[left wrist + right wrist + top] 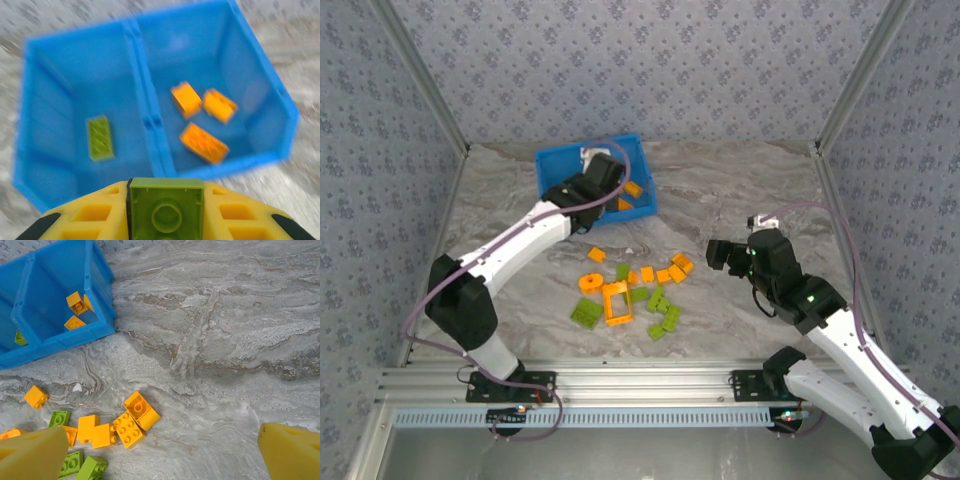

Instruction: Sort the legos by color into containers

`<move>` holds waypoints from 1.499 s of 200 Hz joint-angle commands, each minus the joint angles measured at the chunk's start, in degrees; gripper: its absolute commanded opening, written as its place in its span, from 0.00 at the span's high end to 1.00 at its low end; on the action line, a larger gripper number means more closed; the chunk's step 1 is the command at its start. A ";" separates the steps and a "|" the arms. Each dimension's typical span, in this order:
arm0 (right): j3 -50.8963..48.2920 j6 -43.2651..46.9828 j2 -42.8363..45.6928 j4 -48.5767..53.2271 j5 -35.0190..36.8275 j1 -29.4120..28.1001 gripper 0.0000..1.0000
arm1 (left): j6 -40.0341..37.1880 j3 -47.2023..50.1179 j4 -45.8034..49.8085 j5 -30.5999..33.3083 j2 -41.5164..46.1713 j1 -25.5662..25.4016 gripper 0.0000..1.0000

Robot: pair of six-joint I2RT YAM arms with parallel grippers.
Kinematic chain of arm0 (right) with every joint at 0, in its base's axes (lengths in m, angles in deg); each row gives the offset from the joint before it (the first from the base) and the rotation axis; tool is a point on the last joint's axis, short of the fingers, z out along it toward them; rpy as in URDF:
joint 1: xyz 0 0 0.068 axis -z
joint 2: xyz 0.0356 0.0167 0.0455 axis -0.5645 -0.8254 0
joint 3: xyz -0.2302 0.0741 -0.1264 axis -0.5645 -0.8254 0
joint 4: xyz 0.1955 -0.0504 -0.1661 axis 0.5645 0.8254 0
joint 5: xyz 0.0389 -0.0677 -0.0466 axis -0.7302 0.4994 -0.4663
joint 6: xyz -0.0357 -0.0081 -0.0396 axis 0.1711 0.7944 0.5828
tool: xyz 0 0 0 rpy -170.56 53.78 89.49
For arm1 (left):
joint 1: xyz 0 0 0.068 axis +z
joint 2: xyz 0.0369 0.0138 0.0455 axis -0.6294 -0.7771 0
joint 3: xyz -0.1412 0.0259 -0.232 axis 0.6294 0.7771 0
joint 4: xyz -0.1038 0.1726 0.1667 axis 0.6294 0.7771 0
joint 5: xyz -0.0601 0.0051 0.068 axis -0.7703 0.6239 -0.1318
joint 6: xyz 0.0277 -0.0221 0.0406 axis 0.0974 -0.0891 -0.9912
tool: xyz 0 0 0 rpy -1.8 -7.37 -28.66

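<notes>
Lime green brick (166, 210) is pinched tight in my left claw (603, 175), over the blue tray (287, 115). One green brick (100, 137) sits in its left compartment, three orange ones (204, 143) in the right. My right claw (160, 452) is spread wide with nothing in it, near the loose pile (630, 290).

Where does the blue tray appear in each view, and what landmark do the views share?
Top external: tray at the far side, left of centre.
Left wrist: tray across the upper frame, beyond the green brick.
Right wrist: tray in the top left corner.
Shared landmark: the orange bricks in its right compartment.
</notes>
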 commanded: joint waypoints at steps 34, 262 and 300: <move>2.70 -2.19 0.87 3.10 -0.65 0.05 0.00 | -6.23 -8.16 -4.73 -3.59 -10.94 12.13 0.70; 12.84 15.05 -22.86 -1.08 -12.96 -14.10 0.00 | -3.77 -2.97 -0.16 -30.15 10.55 14.54 0.26; 30.11 24.36 -48.16 1.37 -14.33 -19.11 0.03 | -14.05 3.90 9.00 -30.10 26.72 13.64 0.08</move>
